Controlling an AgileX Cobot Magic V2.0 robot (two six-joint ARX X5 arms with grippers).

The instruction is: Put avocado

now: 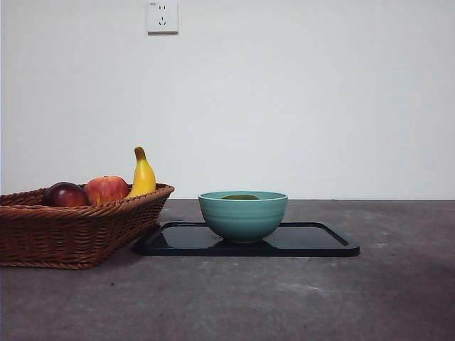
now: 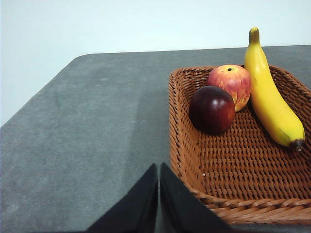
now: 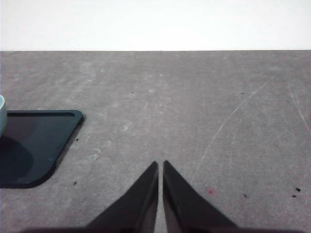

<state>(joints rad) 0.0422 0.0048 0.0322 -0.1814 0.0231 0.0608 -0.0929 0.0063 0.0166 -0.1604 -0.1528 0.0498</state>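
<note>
Avocado (image 1: 240, 197), seemingly, inside teal bowl (image 1: 243, 217).

Only the jaws of each hand show. The left hand (image 2: 159, 167) has two matte black jaws, wedge-shaped, broad at the base and tapering to thin pointed tips. The right hand (image 3: 160, 165) looks the same: plain black tapered wedges, smooth-faced, with no visible markings, screws or cables.

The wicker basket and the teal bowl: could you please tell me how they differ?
The wicker basket is brown, woven and rectangular; the teal bowl is smooth and round. The basket rests on the table, the bowl on a black tray. The basket's fruit rises above its rim; the bowl's avocado barely shows. Both hold fruit.
</note>
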